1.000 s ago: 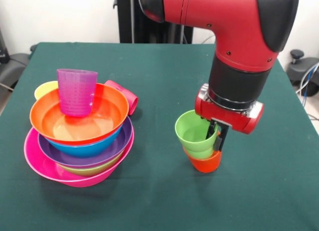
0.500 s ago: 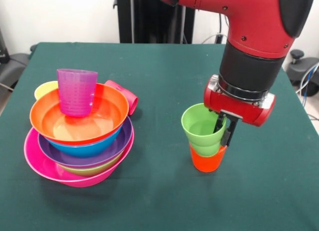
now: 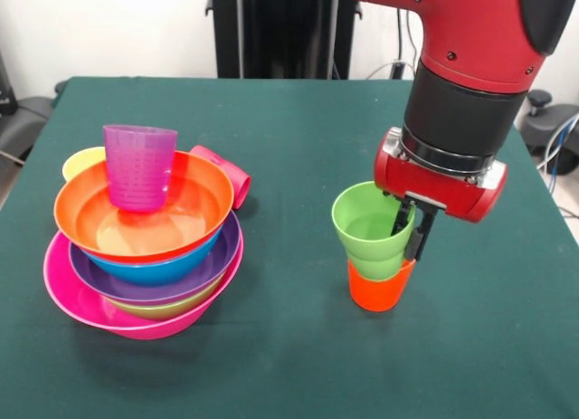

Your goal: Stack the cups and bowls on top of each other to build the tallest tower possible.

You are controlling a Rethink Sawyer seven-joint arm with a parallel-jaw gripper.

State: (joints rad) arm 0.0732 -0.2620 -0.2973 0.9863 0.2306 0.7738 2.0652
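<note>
My gripper (image 3: 408,229) is shut on the rim of the green cup (image 3: 371,231), with one finger inside it and one outside. The green cup sits nested in the orange cup (image 3: 380,288), which stands on the table at the right. At the left stands the tower: the pink bowl (image 3: 56,288) as base, then the green bowl (image 3: 167,309), purple bowl (image 3: 90,276), blue bowl (image 3: 154,271) and orange bowl (image 3: 190,222). The purple cup (image 3: 138,166) stands upright in the orange bowl. The yellow cup (image 3: 80,162) and red cup (image 3: 231,170) lie behind the tower.
The green cloth table (image 3: 289,120) stretches between the tower and the two nested cups. The robot's black pedestal (image 3: 271,30) stands at the far side. A chair base (image 3: 547,111) shows past the right edge.
My gripper has moved right and slightly up, carrying the green cup with it. The orange cup under it shifted a little to the right. The tower has not moved.
</note>
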